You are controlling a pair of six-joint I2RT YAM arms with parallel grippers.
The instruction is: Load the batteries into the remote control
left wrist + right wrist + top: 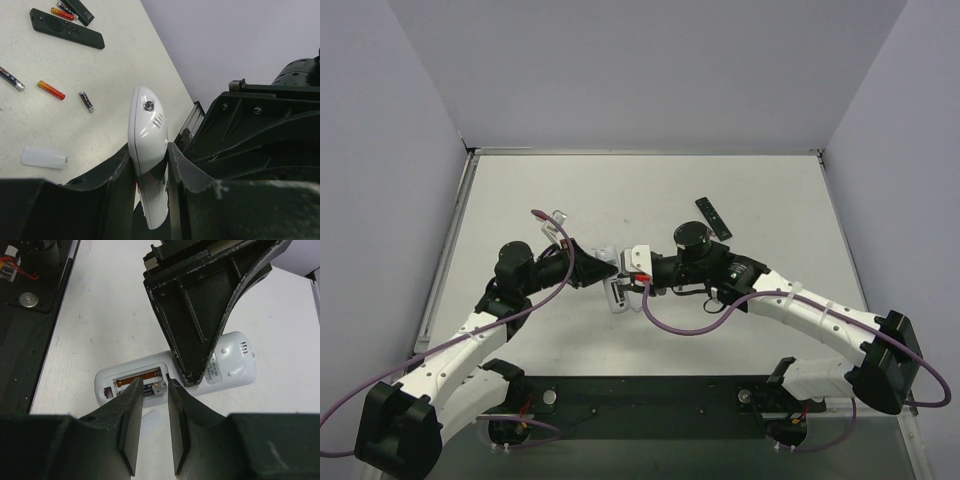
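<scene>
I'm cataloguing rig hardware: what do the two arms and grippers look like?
The left arm and right arm have white link shells, black joint housings and black bases. A purple cable loops loosely along each. The left gripper and right gripper are black, with flat wedge-shaped fingers scuffed pale at the edges. I see no readable markings.

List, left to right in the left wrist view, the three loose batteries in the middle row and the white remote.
dark battery at the left edge, red-orange battery, grey battery, white remote clamped in the left gripper.
</scene>
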